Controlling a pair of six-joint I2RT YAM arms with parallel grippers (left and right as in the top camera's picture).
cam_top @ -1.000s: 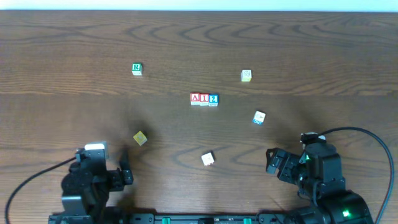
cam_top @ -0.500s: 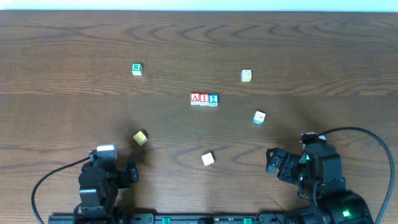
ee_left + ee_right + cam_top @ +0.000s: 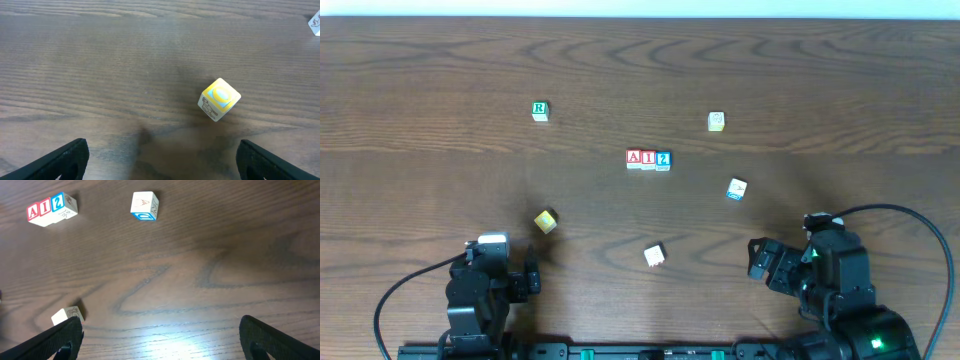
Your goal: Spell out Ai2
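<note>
Three blocks stand touching in a row at the table's middle: a red A block (image 3: 634, 158), a red I block (image 3: 648, 159) and a blue 2 block (image 3: 663, 160). The row also shows in the right wrist view, A (image 3: 34, 213), then I (image 3: 45, 209), then 2 (image 3: 61, 203). My left gripper (image 3: 525, 278) is open and empty at the near left, with a yellow block (image 3: 220, 99) just ahead of it. My right gripper (image 3: 760, 260) is open and empty at the near right.
Loose blocks lie around: a green R block (image 3: 540, 110) far left, a pale block (image 3: 716, 121) far right, a white and blue block (image 3: 737, 188), a white block (image 3: 654, 255) near the front, and the yellow block (image 3: 546, 221).
My left arm has lowered its gripper and turned to face forward, then settled. The right arm and all blocks have not moved.
</note>
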